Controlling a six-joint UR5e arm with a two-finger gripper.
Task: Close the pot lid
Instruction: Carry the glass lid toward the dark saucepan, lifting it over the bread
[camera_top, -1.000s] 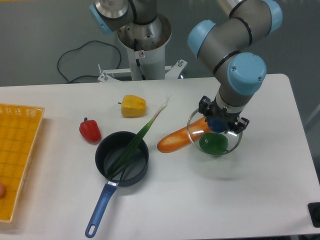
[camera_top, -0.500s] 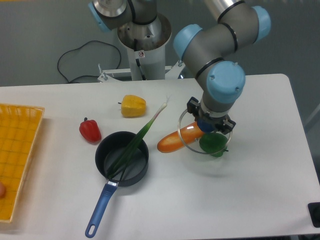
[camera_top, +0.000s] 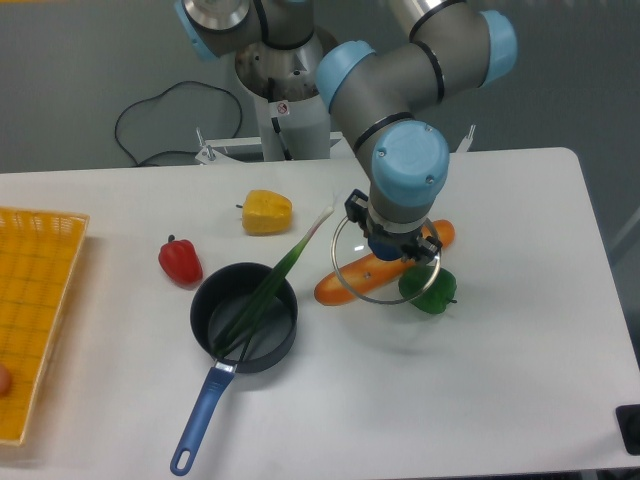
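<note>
pot lid (camera_top: 362, 272) hanging under jaws (closed on knob), right of pot (camera_top: 245, 318)

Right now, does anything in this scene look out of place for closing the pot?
Yes. A green onion lies slanted across the pot, its end sticking out over the rim, so the pot lid held in the gripper probably could not sit flat. Nothing looks spilled or damaged.
</note>
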